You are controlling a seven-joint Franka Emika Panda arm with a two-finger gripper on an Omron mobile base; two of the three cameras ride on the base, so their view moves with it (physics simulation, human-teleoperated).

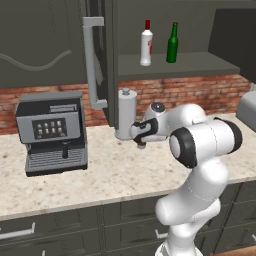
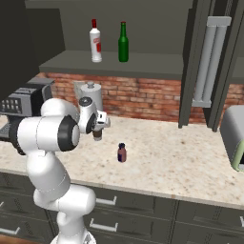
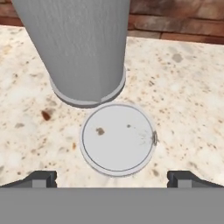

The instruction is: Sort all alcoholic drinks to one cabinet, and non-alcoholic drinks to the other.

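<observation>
The coffee cup (image 3: 118, 139) stands on the counter (image 3: 183, 100), just beside the paper towel roll (image 3: 78, 48) (seen from straight above). The gripper (image 3: 112, 178) hangs over it, fingers spread wide either side, holding nothing.

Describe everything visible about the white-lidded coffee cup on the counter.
The white-lidded paper coffee cup stands upright on the speckled beige stone counter, seen from straight above in the hand view: a round, flat, pale lid with a raised rim and a small notch at one edge. It stands right beside the base of the tall paper towel roll. The open pincer hovers above it, fingers apart, not touching.
</observation>
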